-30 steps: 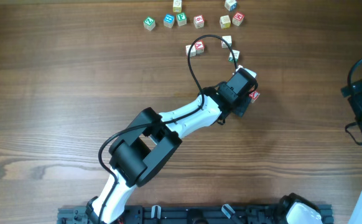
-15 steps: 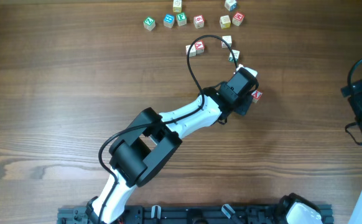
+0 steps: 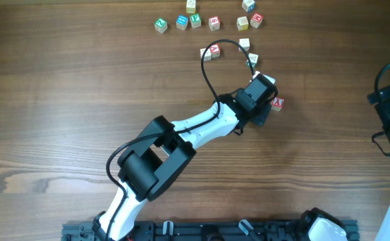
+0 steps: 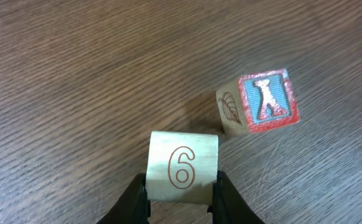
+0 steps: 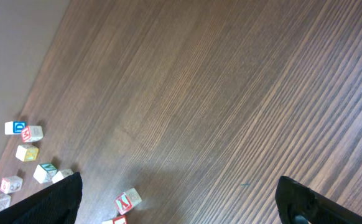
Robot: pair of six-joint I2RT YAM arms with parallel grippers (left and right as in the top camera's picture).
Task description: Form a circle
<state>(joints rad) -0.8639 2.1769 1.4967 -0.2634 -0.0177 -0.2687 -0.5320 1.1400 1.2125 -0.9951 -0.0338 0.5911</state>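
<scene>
- left end effector [image 4: 182, 190] clamped on the 6 cube [image 4: 183, 158] (the pale one)
- red cube [image 4: 265, 102] sits just beside it
- right end effector [image 5: 181, 199] wide open, empty

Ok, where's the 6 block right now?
The 6 block sits bottom centre of the left wrist view, pinched between the left gripper's fingers, with the red-and-blue-faced cube close by at its upper right.

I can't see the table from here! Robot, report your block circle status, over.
Left claw shut on the six block. Right claw open, off to the side. Circle only a few blocks so far; red-faced block close beside the six. Nothing blocking.
</scene>
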